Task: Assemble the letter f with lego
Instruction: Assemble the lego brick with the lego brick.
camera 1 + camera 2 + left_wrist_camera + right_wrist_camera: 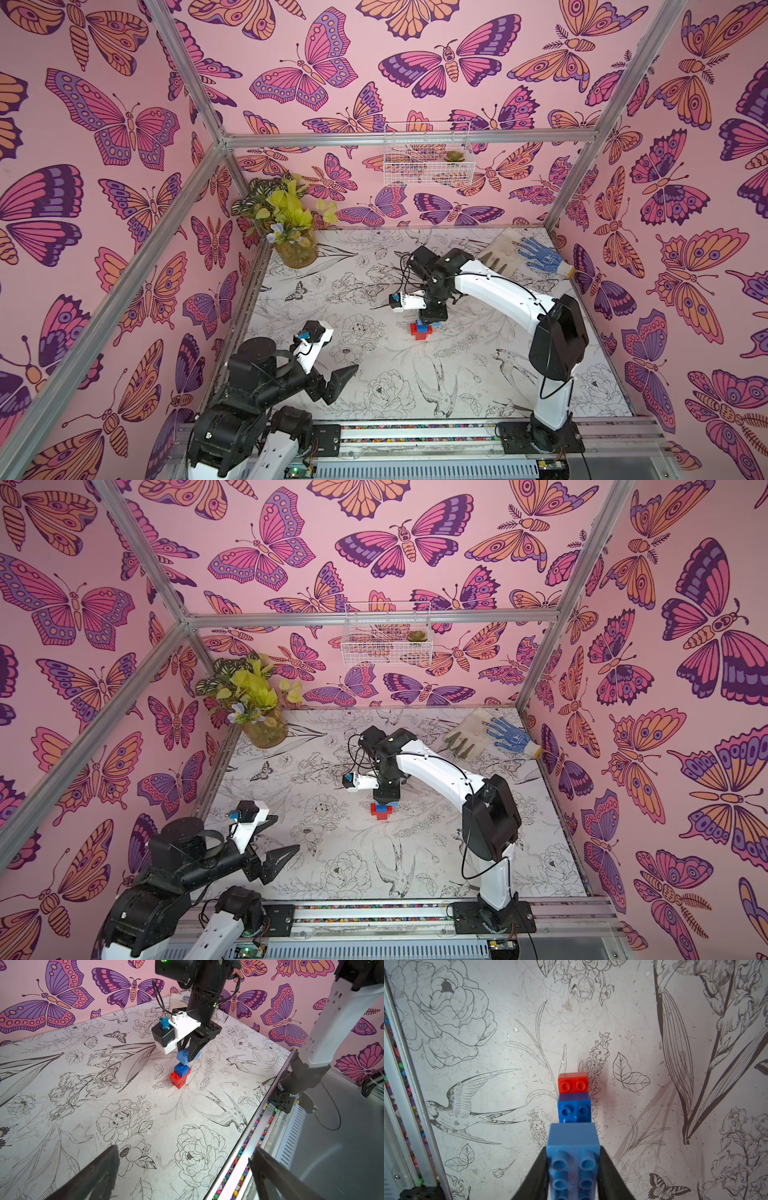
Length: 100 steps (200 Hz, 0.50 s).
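A table printed with line-drawn flowers and birds is enclosed by pink butterfly-papered walls, and near its middle a lego stack is seen standing, red bricks below and a dark blue brick on top. A longer light blue brick is pinched by its sides in the right gripper directly over the dark blue one; whether the two touch cannot be told. The left gripper is held with fingers spread wide, well apart from the stack, at the table's near left.
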{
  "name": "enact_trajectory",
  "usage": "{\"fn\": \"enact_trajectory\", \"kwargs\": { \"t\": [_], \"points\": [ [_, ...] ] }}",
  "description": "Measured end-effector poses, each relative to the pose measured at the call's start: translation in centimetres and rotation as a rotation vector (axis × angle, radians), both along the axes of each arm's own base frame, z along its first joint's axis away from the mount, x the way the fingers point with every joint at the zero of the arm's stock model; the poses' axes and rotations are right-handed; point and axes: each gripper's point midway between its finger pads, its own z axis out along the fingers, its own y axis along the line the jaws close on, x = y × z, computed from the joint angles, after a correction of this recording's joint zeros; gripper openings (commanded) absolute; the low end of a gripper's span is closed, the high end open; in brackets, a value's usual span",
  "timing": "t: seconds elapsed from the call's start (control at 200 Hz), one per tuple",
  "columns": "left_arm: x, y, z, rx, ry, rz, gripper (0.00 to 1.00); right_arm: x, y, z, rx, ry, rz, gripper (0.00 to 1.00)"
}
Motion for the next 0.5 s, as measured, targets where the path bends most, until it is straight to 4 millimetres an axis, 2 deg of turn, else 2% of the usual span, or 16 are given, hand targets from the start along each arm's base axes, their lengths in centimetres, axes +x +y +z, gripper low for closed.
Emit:
{"fn": "enact_trajectory", "kwargs": {
  "t": [0.501],
  "points": [
    [0.0,0.0,0.0,0.0,0.0,0.0,1.0,0.4,0.2,-1.3,-0.026,0.011,0.028,0.15]
  ]
}}
